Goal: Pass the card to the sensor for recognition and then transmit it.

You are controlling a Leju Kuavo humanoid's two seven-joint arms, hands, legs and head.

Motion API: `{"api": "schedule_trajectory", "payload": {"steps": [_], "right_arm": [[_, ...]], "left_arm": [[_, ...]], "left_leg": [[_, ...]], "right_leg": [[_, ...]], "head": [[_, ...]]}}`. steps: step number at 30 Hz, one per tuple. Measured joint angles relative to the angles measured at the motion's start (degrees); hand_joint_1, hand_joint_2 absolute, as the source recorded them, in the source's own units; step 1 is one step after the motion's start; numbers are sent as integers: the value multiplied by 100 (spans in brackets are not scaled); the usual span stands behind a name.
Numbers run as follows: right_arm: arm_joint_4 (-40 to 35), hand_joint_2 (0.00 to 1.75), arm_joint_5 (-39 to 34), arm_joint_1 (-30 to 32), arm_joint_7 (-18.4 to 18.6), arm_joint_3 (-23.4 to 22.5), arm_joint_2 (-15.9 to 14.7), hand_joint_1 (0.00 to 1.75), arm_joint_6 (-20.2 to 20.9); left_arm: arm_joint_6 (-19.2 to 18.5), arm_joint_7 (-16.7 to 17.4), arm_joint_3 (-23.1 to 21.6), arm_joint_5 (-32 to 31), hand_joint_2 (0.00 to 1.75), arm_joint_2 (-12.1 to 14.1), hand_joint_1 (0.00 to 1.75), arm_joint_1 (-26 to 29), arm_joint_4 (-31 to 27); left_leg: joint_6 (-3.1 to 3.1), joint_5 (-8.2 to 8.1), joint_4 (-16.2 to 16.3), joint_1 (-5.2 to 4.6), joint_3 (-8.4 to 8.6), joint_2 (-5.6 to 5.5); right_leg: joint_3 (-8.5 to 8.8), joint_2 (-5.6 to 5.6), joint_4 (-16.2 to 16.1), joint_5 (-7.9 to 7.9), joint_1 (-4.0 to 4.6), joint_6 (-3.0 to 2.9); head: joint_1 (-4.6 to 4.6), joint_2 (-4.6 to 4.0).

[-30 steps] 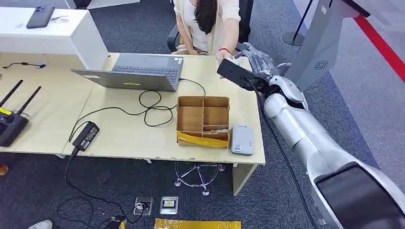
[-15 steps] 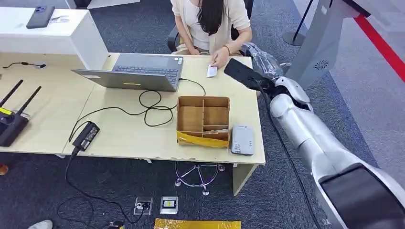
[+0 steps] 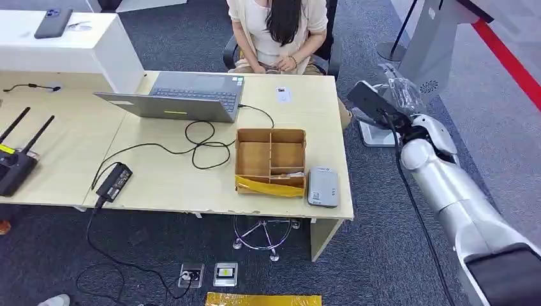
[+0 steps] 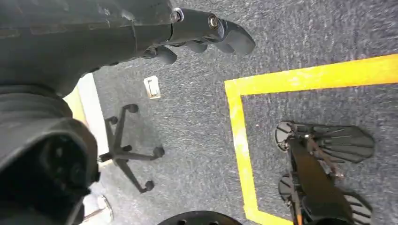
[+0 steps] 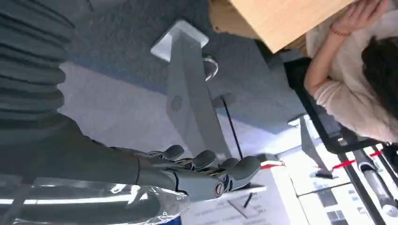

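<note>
Grey carpet surrounds a pale wooden desk (image 3: 166,172) that fills the left and centre of my head view. On it I see an open laptop (image 3: 175,95) at upper centre, with a black cable (image 3: 204,143) looping down to a power brick (image 3: 113,182) at lower left. A brown divided box (image 3: 271,160) sits right of centre, and the grey sensor (image 3: 323,187) lies just beside it near the desk's lower right corner. The card (image 3: 283,94) lies flat on the desk at upper centre, close to the far edge, in front of a seated person (image 3: 281,32) whose hands are drawn in at the lap. A grey stand (image 3: 426,57) rises at upper right.

My right hand (image 3: 383,105) hangs off the desk's right side, near that stand. In the right wrist view its fingers (image 5: 206,161) are stretched out and holding nothing. My left hand (image 4: 141,33) hangs over the carpet, fingers loosely extended and empty.
</note>
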Motion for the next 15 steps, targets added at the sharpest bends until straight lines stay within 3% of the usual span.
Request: {"api": "schedule_trajectory", "payload": {"steps": [8, 15], "right_arm": [[-1240, 175, 650, 608, 731, -15, -376, 0, 182], [-2718, 175, 997, 1562, 1320, -157, -612, 0, 463]], "left_arm": [[66, -42, 39, 85, 0, 0, 0, 0, 0], [66, 118, 42, 81, 0, 2, 0, 10, 0]], "left_leg": [[-1, 0, 0, 2, 1, 0], [-4, -4, -1, 2, 1, -1]], "right_leg": [[1, 5, 0, 0, 2, 0], [2, 1, 0, -1, 2, -1]], "head": [[0, 0], [0, -2]]}}
